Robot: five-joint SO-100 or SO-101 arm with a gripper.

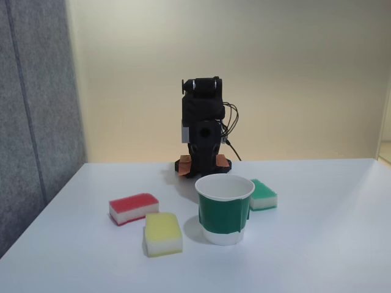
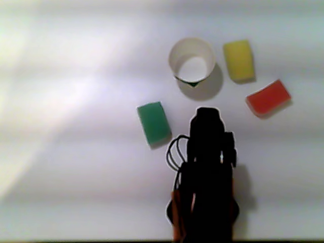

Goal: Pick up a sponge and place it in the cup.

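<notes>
While the arm sits folded, fingers' state unclear, red sponge well apart, beside cup

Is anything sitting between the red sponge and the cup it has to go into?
Partly: the yellow sponge lies close beside the path from the red sponge to the cup, but the cup's mouth is open and uncovered.

Folded up at the back of the bench, arm well clear of everything; open bench all round the sponge, top unobstructed; yellow sponge near it, gap between; cup upright, mouth open, nothing above; green sponge apart on cup's other side; wide bare bench beyond.
</notes>
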